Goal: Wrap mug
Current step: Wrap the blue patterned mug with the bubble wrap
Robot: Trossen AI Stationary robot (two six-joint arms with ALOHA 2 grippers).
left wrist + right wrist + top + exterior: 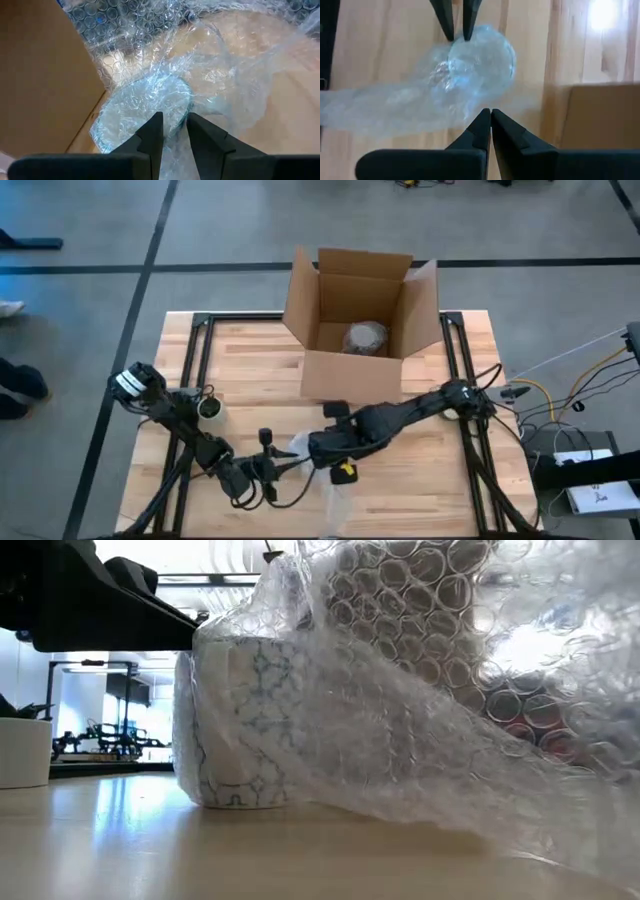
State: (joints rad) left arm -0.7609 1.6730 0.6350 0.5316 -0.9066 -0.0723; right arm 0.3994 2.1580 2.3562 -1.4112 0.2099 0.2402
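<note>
Bubble wrap (430, 690) fills the low view, draped over a patterned mug (240, 730) that stands upright on the wooden desk (120, 840). From above, the left gripper (283, 467) reaches in toward the mug from the desk's left front side. Its fingers (152, 132) stand narrowly apart, pinching the wrap at the mug's covered rim (145, 107). The right gripper (322, 452) comes from the opposite side, its arm stretching back to the desk's right edge. Its fingers (481, 127) are pressed together, apparently nipping a fold of the wrap (420, 107) just beside the mug (480, 62). The mug thus sits between the two grippers, near the middle of the desk's front edge, with loose wrap trailing forward off it. Behind it, toward the desk's far edge, stands an open cardboard box (355, 320) holding a wrapped bundle (365, 337). A small white cup (210, 409) sits toward the left edge.
</note>
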